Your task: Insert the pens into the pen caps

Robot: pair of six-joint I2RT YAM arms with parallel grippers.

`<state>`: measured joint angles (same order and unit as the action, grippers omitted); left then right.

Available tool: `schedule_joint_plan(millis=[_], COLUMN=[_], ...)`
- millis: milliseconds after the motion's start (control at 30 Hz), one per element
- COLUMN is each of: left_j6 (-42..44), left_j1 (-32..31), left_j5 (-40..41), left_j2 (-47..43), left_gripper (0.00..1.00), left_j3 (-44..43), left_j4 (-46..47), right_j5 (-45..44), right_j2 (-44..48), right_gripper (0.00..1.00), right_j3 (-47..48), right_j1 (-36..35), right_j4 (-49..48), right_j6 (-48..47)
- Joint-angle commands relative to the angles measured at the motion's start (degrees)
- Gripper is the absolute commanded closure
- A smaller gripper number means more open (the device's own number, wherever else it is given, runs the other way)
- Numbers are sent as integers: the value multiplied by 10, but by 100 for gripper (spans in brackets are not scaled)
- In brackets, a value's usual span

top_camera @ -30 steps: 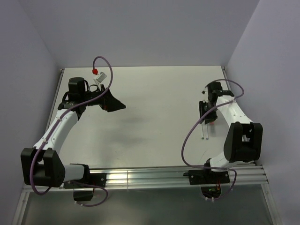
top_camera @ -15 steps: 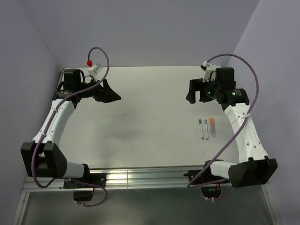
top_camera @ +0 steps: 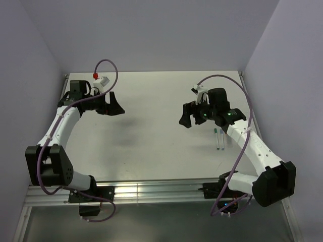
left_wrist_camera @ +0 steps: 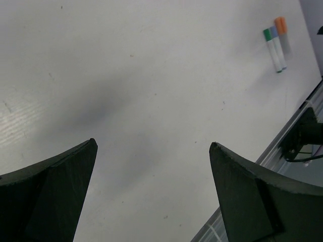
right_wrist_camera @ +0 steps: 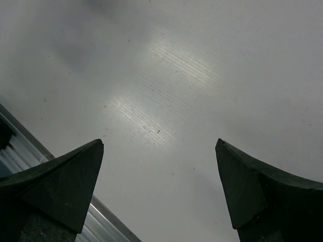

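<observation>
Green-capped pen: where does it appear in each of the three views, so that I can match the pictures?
Top external: the green-capped pen lies on the table, right of centre.
Left wrist: it is in the upper right corner.
Right wrist: it is not in this picture.
Shared landmark: the blue-capped pen lying alongside it.

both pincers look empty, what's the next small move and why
Probably just ease the right pincer away to rest, with no new grasp. It and the left pincer are both open and empty. The pens lie side by side, with the green cap and blue cap seemingly already seated on their ends. No loose cap shows.
</observation>
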<state>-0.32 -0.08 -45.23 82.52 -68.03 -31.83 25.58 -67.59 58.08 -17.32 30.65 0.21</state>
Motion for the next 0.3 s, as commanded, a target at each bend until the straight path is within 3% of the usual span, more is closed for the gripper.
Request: schedule_joint_plan(millis=[0, 267], left_j6=[50, 54], left_j1=[0, 17], left_j5=[37, 34], left_j2=[-41, -76], left_gripper=[0, 1], left_j3=[21, 40], left_j4=[-9, 4], right_j5=[13, 15], right_j2=[4, -4], right_gripper=[0, 0], right_j3=[-9, -7], right_j1=[-14, -17], right_j4=[-67, -61], right_j6=[16, 10])
